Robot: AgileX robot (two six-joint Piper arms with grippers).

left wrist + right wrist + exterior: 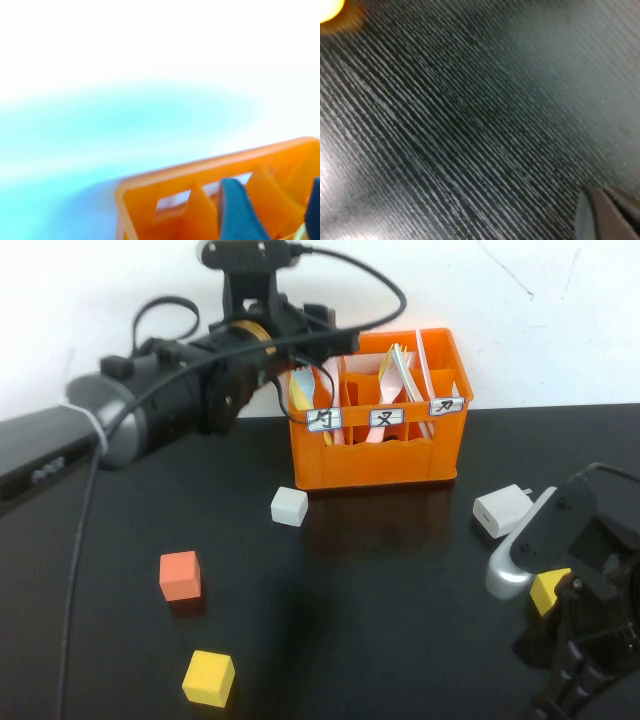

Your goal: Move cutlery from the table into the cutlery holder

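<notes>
The left hand [318, 352] hangs over the left end of the orange cutlery holder [380, 455], its fingers [239, 212] parted with nothing between them. Pink cutlery [385, 390] and a yellow spoon [301, 392] stand in the compartments. The right hand [575, 680] hovers over the worktop's [400, 590] near right corner, fingers closed and empty.

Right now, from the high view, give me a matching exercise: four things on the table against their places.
Things:
1. white cube
2. orange cube
3. white charger plug
4. left hand

Places:
A. above the cutlery holder's left end
B. right of the holder, near the right arm
C. just off the holder's front left corner
D. between the white and yellow cubes

Pairs: 1-C, 2-D, 3-B, 4-A
</notes>
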